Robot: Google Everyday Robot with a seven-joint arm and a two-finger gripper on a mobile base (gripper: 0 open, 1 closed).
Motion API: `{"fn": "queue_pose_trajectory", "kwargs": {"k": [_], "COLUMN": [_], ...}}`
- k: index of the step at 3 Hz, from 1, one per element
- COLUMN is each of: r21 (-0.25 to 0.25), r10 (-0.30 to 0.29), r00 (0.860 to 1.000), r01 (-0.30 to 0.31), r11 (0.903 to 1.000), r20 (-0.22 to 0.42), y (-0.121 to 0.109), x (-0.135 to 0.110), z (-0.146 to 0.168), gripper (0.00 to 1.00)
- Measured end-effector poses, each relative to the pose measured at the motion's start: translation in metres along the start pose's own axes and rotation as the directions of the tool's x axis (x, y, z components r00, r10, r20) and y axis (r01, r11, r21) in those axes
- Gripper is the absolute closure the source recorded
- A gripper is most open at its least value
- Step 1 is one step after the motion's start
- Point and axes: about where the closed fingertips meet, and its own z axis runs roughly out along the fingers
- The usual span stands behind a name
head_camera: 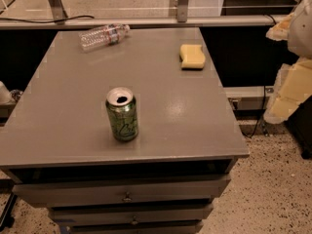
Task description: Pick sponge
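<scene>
- Three things lie well apart on the flat grey surface [63, 106] of a cabinet, so most of it is bare. The surface to the left of the green can is open, as is the near right corner.
- Left edge: nothing stands close to it. The clear plastic bottle [103, 36] lies on its side near the far edge, left of centre, with its cap end pointing right.
- Front edge: the green metal drink can [122, 115] stands upright a little back from it, left of centre. Below the edge are grey drawers [126, 191] with small knobs.
- Containers: the can's top is open, showing a dark hole, and I cannot tell what is inside. The bottle looks see-through, with a pale label around its middle.
- Far right: the pale yellow soft rectangular sponge [192, 56] lies flat near the far right corner, close to the right edge and apart from the bottle and can. Its corners are rounded and its sides slightly pinched, and nothing touches it.
- Off the right edge, over the speckled floor [273, 189], the cream-yellow two-finger tool [275, 74] hangs beside the surface, nearer than the sponge. It is released, its two wedges standing apart with nothing between them.
</scene>
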Motion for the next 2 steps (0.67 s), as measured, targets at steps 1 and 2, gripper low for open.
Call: {"fn": "queue_pose_trajectory", "kwargs": {"k": [1, 2], "r21": [0.013, 0.042], "r10": [0.002, 0.057], "r00": [1.000, 0.995], "r01": [-0.002, -0.060], "r11": [0.9999, 0.9973], "r20": [0.012, 0.078], "y": [-0.001, -0.014], "x": [-0.001, -0.006], "z": [-0.003, 0.009], "gripper": [0.00, 0.00]}}
